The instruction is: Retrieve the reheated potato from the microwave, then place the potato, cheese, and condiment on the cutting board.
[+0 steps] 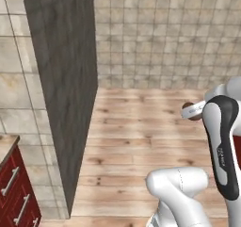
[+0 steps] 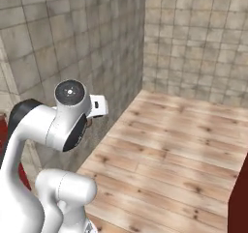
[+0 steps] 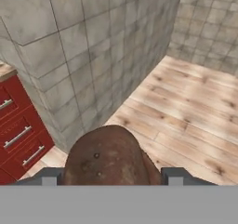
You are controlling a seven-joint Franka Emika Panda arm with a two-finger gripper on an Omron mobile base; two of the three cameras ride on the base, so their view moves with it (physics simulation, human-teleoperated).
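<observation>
The rough brown oval potato [image 3: 108, 155] sits clamped between the dark fingertips of the gripper [image 3: 109, 175], carried above the plank floor [image 3: 186, 107] beside the tiled wall [image 3: 83, 46], with red drawers [image 3: 18, 135] at that wall's far side. I judge transport underway: keep the clamp firm, hold the hand level, and swing clear of the wall corner.

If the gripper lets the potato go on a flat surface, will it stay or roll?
The potato, held in the gripper, looks rounded and oval, so it would probably roll a little. Its dull, rough skin suggests it is not slippery. It seems stiff, showing no dent from the fingers.
</observation>
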